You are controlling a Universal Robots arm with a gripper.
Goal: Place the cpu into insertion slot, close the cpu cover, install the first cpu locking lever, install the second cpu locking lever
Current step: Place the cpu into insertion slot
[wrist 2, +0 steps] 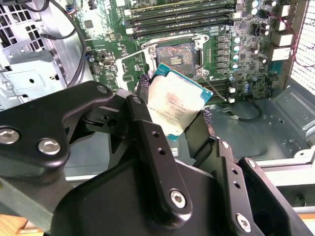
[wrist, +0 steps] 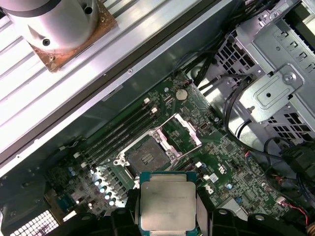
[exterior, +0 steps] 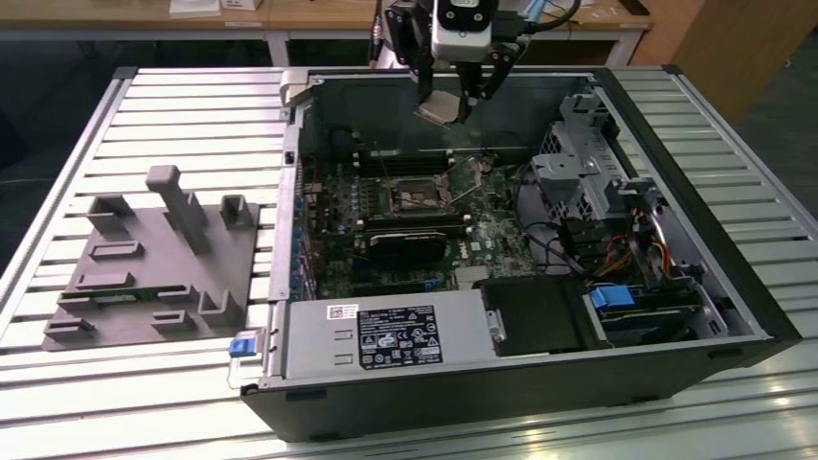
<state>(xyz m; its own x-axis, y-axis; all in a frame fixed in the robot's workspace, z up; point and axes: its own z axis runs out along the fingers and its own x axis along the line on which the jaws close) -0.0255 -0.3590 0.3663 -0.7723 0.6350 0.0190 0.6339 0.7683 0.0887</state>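
My gripper hangs above the open computer case, shut on the cpu, a flat square chip with a silvery top and green edge. In both wrist views the black fingers clamp the cpu by two opposite sides. The chip is in the air and tilted, well above the motherboard. The insertion slot lies open and bare below it. The cpu cover, a thin silvery frame, stands swung open at one side of the slot.
Memory sticks run beside the slot. A metal drive cage with cables fills the case on the exterior view's right, and the power supply sits at the near end. A grey fixture lies on the slatted table.
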